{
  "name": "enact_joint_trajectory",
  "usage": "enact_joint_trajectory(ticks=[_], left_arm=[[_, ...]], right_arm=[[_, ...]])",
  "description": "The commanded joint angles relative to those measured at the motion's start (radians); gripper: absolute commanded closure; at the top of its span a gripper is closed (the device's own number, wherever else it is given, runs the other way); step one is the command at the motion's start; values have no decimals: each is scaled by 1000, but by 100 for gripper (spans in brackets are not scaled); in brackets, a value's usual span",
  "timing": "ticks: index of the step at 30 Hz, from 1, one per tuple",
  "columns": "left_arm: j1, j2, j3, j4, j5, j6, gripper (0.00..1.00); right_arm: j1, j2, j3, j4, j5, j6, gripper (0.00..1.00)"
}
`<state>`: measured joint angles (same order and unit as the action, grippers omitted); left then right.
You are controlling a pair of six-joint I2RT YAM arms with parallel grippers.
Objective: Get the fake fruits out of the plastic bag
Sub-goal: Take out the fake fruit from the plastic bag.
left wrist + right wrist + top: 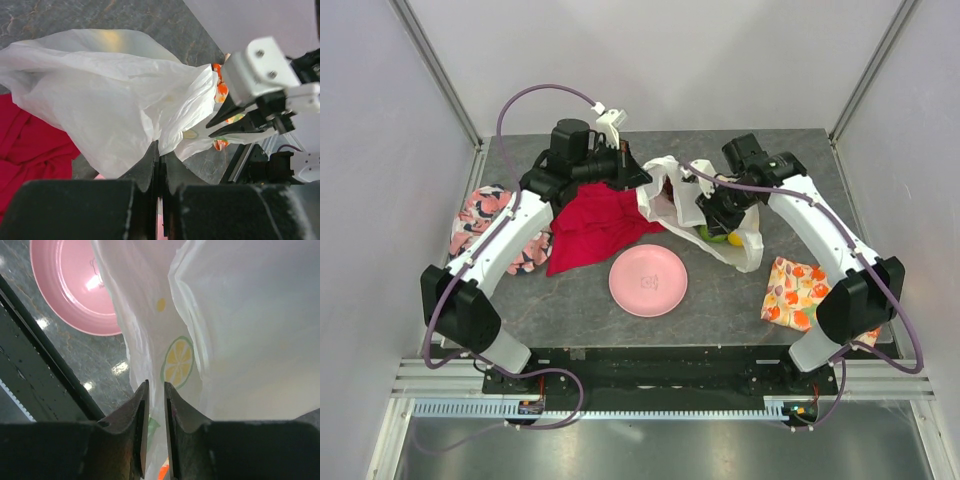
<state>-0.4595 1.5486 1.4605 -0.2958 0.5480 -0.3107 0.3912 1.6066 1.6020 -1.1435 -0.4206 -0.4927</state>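
While my left gripper (pixel 159 150) is pinching the plastic bag (pixel 110 100) to lift its mouth, my right gripper (pixel 156 387) is sitting barely parted; whether gripping, I cannot tell.

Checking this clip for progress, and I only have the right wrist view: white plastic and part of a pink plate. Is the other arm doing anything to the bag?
Observer: Yes. The left gripper is shut on a fold of the plastic bag, at the bag's left side.
Operator: Any fruit out yet?
Observer: Not that the top view shows. A green fruit and a yellow fruit sit at the bag's mouth, close by the right gripper.
Operator: What's beside the bag?
Observer: A red cloth lies on its left, touching it.
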Motion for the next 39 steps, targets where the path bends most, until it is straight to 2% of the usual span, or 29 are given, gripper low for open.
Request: enact_joint_trajectory(ticks=[1, 3, 5, 8, 9, 12, 20, 24, 26, 27, 29, 30, 33, 39], left_arm=[[7, 8, 29, 24, -25, -65, 98], [7, 7, 23, 27, -19, -64, 99], [7, 5, 18, 29, -13, -54, 99], [7, 10, 5, 37, 12, -38, 98], [7, 10, 0, 40, 18, -27, 98], [7, 11, -15, 41, 39, -12, 98], [7, 21, -45, 49, 55, 9, 99], [7, 31, -40, 50, 66, 16, 98], [7, 36, -37, 50, 66, 19, 98], [7, 38, -35, 49, 64, 21, 98], [7, 41, -31, 52, 61, 21, 98], [7, 44, -31, 55, 58, 21, 99], [7, 56, -26, 66, 55, 15, 98], [7, 93, 27, 72, 24, 22, 98]], right_arm=[[6, 15, -86, 36, 99, -41, 76], [6, 27, -115, 68, 134, -32, 77], [6, 55, -132, 109, 236, 5, 76], [5, 93, -145, 210, 336, 78, 56], [5, 101, -140, 229, 348, 115, 41], [3, 148, -107, 281, 414, 184, 23], [-3, 348, 25, 294, 424, 215, 22], [-2, 436, 48, 306, 433, 223, 18], [-3, 458, 58, 307, 453, 221, 19], [-5, 466, 58, 306, 466, 217, 28], [-9, 451, 56, 307, 486, 209, 39], [-12, 413, 55, 310, 491, 206, 48], [-23, 272, 44, 307, 464, 194, 58], [-8, -49, 44, 211, 197, 152, 61]])
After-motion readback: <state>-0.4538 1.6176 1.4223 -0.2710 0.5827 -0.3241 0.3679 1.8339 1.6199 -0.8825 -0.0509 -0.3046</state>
